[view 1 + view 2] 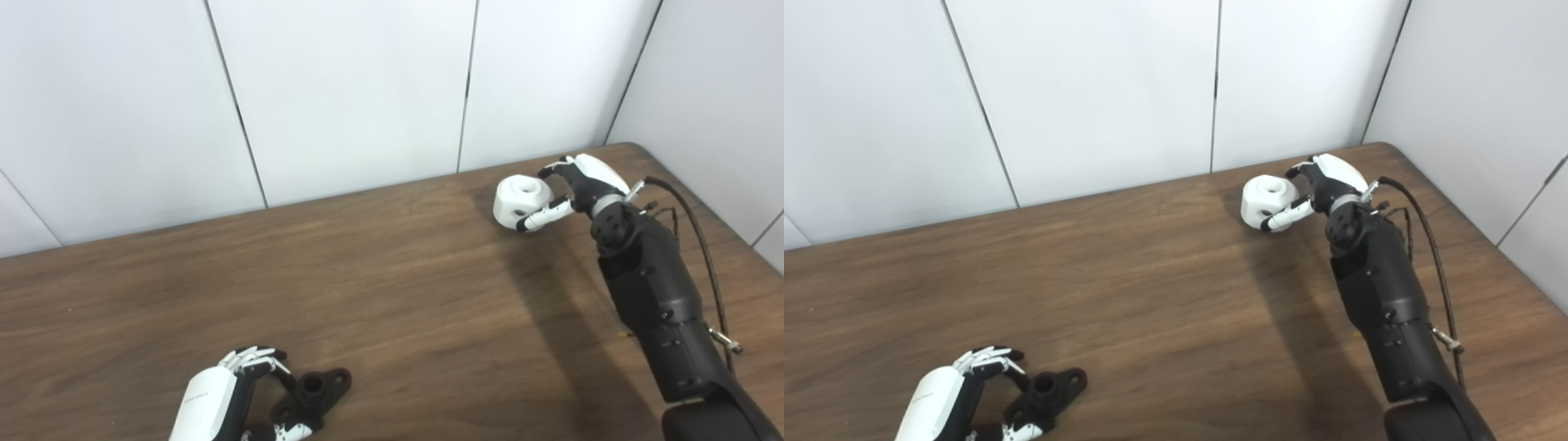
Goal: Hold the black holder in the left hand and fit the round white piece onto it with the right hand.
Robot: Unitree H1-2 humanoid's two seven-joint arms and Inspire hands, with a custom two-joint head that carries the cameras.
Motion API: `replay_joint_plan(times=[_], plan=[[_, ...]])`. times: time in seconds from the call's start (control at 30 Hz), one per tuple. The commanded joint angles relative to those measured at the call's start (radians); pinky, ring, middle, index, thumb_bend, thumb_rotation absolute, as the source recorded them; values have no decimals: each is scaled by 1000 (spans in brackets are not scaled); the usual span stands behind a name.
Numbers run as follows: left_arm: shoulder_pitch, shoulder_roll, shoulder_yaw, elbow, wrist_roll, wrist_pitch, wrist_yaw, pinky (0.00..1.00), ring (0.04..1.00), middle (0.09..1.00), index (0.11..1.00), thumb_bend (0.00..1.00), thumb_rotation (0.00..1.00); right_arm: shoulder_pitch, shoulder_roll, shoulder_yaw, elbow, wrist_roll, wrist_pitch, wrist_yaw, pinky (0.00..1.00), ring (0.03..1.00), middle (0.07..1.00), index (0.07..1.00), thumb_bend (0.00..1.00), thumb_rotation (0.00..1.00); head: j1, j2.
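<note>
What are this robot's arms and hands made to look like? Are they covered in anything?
No covering. The right forearm is a chunky matte black casing with small screws, and a thin black cable loops along its outer side. The right hand and left hand each have a glossy white shell on the back, black inner parts, and slim fingers mixing white and black segments. The left shell carries faint grey lettering, too small to read.

— What surrounds the work area?
— A dark brown wooden table (392,294) with visible grain fills the lower part of the view. Its far right corner is rounded.
— And behind it?
— A white panelled wall (343,92) runs along the far edge, split by thin dark seams. A second white wall (716,92) meets it at the right, forming a corner.
</note>
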Motion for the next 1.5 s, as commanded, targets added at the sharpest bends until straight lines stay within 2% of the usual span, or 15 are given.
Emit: replay_joint_plan(times=[0.0, 0.27, 0.6, 1.0, 1.3, 1.4, 1.43, 1.47], plan=[[-3, 8, 3, -22, 12, 0, 0, 888, 837, 761, 483, 521, 43, -58, -31, 2, -10, -2, -5, -30, 1000, 1000, 1000, 821, 942, 303, -6, -1], [-2, 8, 3, -24, 21, 1, -6, 879, 835, 758, 483, 521, 43, -59, -33, 13, 1, 9, -5, -48, 1000, 1000, 1000, 808, 944, 322, -6, -1], [-3, 8, 4, -24, 26, 0, -10, 878, 832, 756, 483, 521, 43, -51, -44, 39, 11, 71, -6, -135, 1000, 1000, 1000, 746, 916, 318, -2, -4], [-4, 1, 7, -18, 15, -1, -5, 882, 831, 756, 483, 521, 44, -47, -60, 51, 12, 92, -5, -147, 1000, 1000, 973, 673, 874, 337, -2, -5], [-11, -3, 5, -7, 7, -7, -1, 886, 834, 757, 483, 521, 43, -42, -68, 61, 23, 112, -5, -154, 1000, 1000, 967, 644, 844, 287, 0, -12], [-12, -5, 5, -9, 7, -6, 0, 890, 836, 759, 483, 521, 44, -37, -66, 62, 17, 134, -8, -181, 1000, 1000, 951, 600, 830, 228, 0, -13], [-12, -5, 5, -10, 7, -6, 0, 891, 836, 759, 483, 521, 44, -35, -65, 62, 15, 142, -9, -193, 1000, 1000, 945, 547, 681, 189, -1, -13], [-12, -5, 5, -10, 7, -6, -1, 892, 835, 758, 483, 521, 44, -33, -64, 61, 15, 150, -12, -208, 1000, 1000, 938, 513, 589, 163, 0, -13]])
